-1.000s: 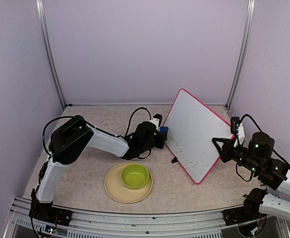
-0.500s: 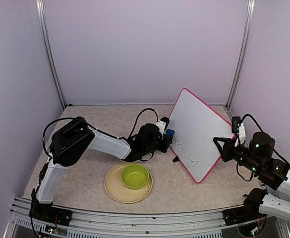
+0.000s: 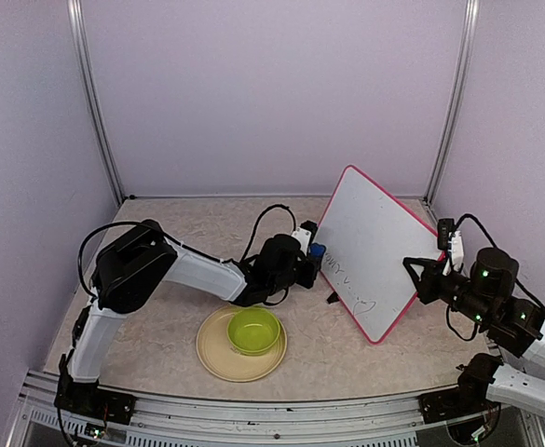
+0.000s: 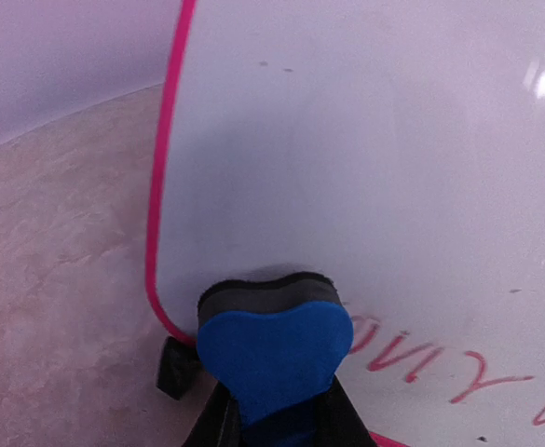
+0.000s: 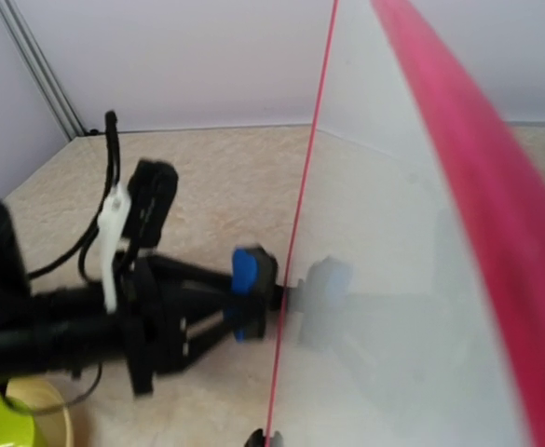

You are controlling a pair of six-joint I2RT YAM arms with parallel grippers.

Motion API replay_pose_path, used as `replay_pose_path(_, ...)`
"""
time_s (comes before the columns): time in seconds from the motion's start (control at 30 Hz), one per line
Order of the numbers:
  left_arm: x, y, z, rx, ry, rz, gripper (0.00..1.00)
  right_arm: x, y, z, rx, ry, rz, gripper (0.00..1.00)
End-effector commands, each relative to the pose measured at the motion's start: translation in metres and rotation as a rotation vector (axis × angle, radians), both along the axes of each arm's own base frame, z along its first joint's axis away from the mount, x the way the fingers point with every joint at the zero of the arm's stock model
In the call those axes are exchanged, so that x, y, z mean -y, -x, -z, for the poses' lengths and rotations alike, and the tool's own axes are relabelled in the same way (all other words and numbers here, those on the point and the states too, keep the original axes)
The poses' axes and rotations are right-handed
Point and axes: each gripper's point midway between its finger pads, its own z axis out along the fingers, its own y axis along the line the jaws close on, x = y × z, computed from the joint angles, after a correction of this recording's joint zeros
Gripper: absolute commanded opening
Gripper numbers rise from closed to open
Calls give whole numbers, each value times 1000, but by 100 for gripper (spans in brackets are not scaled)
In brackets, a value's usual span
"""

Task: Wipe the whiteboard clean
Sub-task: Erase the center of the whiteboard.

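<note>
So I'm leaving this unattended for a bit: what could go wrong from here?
1. The whiteboard stands tilted, gripped only at its right edge by the right end effector; a push from the eraser may twist it loose.
2. The eraser sits by the pink frame and might catch there instead of reaching the writing.
3. The left arm hangs close to the green bowl; a lower sweep might knock it.

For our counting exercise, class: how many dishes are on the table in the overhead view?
2. A green bowl sits on a yellow plate, down-left of the whiteboard in the overhead view. Others could be hidden behind the whiteboard.
</note>
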Motion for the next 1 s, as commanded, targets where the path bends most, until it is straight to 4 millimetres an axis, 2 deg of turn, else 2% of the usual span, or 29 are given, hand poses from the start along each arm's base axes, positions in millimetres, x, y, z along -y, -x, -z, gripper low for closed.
replay_pose_path(0.0,-37,-48,-20,-10,22,-155,0,-3,5,-32,64,-71,-33,0)
replay_pose_path(0.1,-38,-57,-20,-9,20,-152,0,-6,7,-33,60,-81,-52,0)
replay_pose_path(0.2,-31,-57,-22,0,26,-123,0,-11,11,-35,56,-97,-84,0)
replay_pose_path(0.47,-9,-34,-28,39,57,-14,1,-14,18,-38,33,-104,-121,0)
replay_pose_path(0.6,-2,-25,-19,47,22,-7,1,-12,19,-38,28,-99,-113,0)
replay_pose_path(0.77,-1,-27,-1,22,-15,-31,0,-9,21,-40,29,-91,-107,0)
replay_pose_path(0.97,21,9,-13,68,2,89,0,-8,19,-36,18,-74,-100,0)
